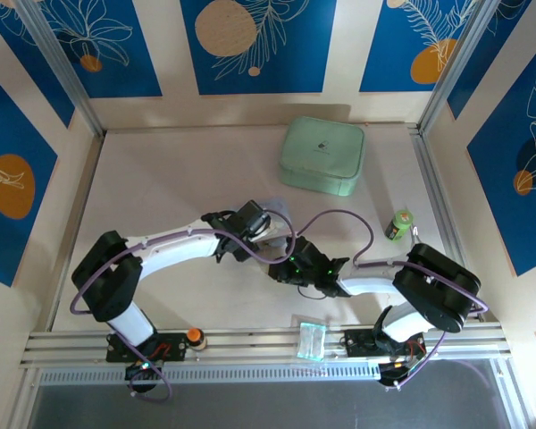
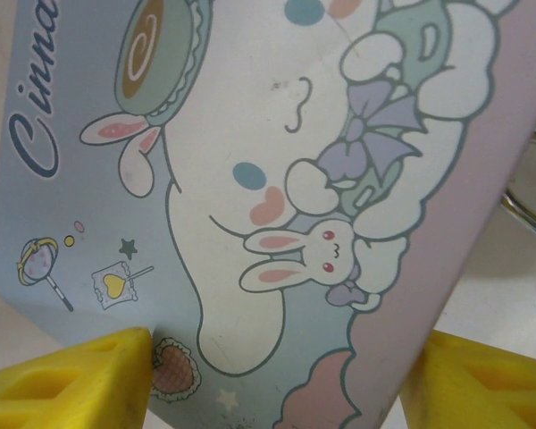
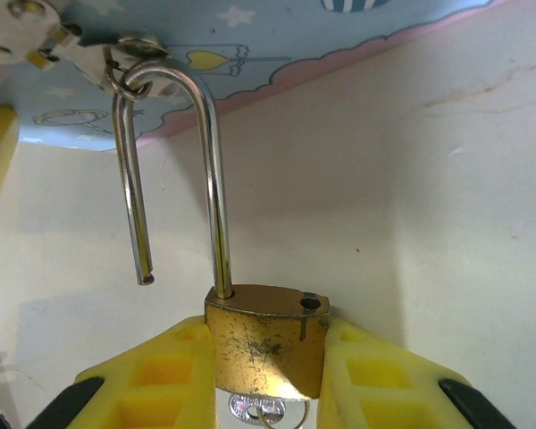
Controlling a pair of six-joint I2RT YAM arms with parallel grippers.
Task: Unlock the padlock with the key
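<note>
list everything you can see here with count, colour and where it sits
tin: 1, pale blue with cartoon print, middle of the table
padlock: 1, brass body with silver shackle, shackle open and hooked through the tin's latch ring
key: 1, silver, under the padlock body
case: 1, mint green, far side of the table
bottle: 1, green, right side of the table
packet: 1, clear, on the near rail
knob: 1, orange, near rail by the left base
table: 1, cream
left arm: 1, white and black, reaching to the middle
right arm: 1, white and black, reaching to the middle
left end effector: 1, yellow fingers, closing on the tin
right end effector: 1, yellow fingers, closed on the padlock
</note>
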